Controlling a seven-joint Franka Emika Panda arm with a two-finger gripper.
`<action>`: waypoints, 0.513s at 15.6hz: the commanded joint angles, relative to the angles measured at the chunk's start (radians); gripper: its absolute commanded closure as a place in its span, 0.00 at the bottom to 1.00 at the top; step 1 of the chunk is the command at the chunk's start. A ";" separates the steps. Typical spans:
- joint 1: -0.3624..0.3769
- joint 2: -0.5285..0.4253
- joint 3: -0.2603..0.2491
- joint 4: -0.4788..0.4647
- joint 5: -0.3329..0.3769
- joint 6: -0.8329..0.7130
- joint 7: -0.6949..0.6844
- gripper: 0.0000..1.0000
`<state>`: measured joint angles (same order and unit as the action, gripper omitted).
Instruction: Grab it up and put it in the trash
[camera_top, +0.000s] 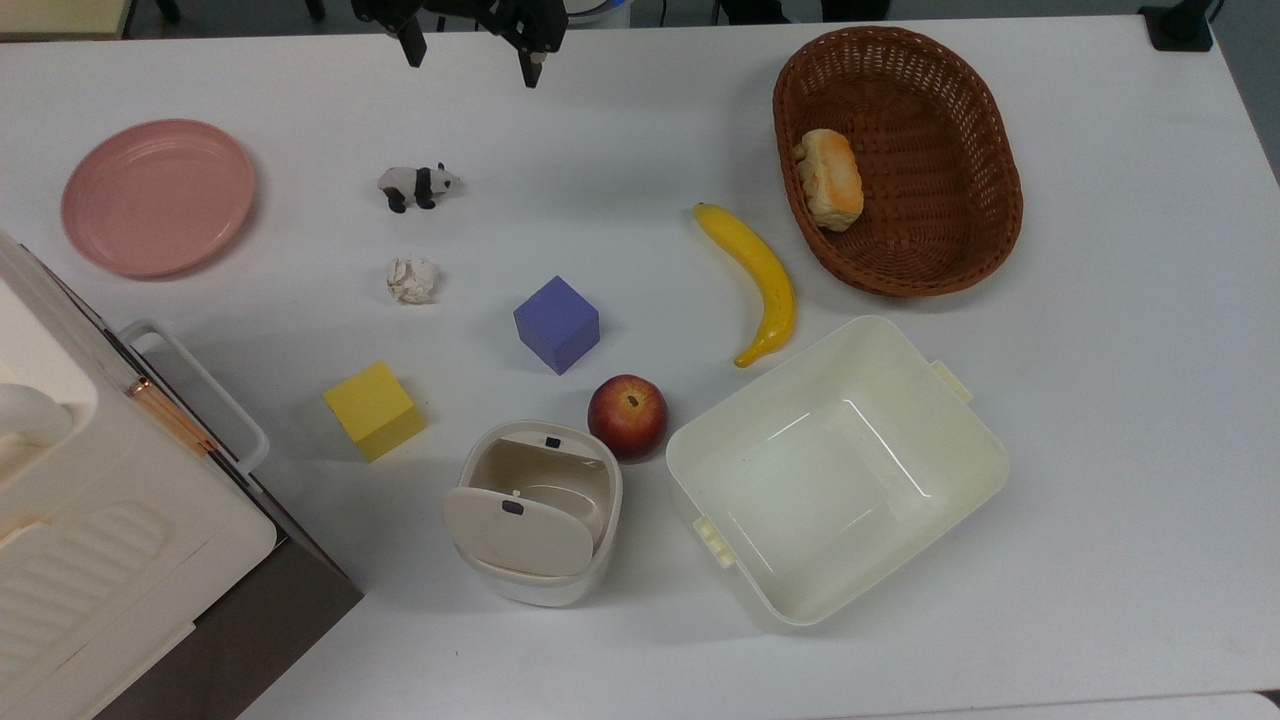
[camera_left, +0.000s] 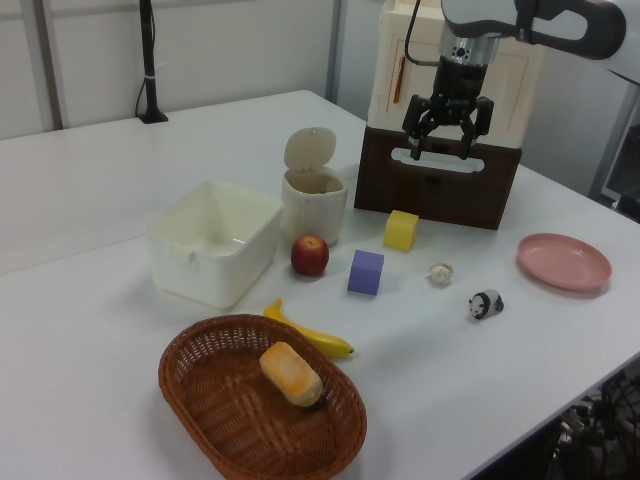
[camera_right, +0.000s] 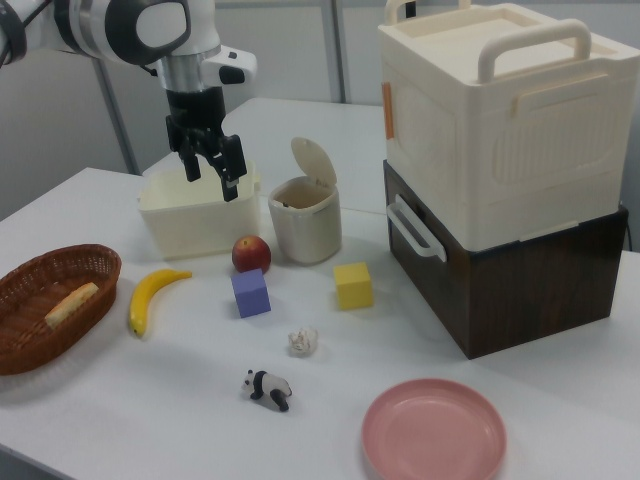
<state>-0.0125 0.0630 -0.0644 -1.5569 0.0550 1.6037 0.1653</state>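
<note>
The paper ball lies on the tabletop, between the panda and the yellow cube, apart from both. The hand hangs open and empty beyond the panda, its upper part cut off in the top view. The bin stands past the cube, flap tilted open.

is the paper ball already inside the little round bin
No, the crumpled paper ball lies on the bare table between the toy panda and the yellow cube, apart from the round bin.
</note>
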 joint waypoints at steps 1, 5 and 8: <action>0.002 -0.022 -0.005 -0.015 0.016 -0.011 -0.042 0.00; 0.000 -0.022 -0.005 -0.015 0.016 -0.007 -0.043 0.00; 0.000 -0.022 -0.005 -0.015 0.016 -0.005 -0.041 0.00</action>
<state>-0.0125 0.0630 -0.0644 -1.5569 0.0550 1.6037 0.1456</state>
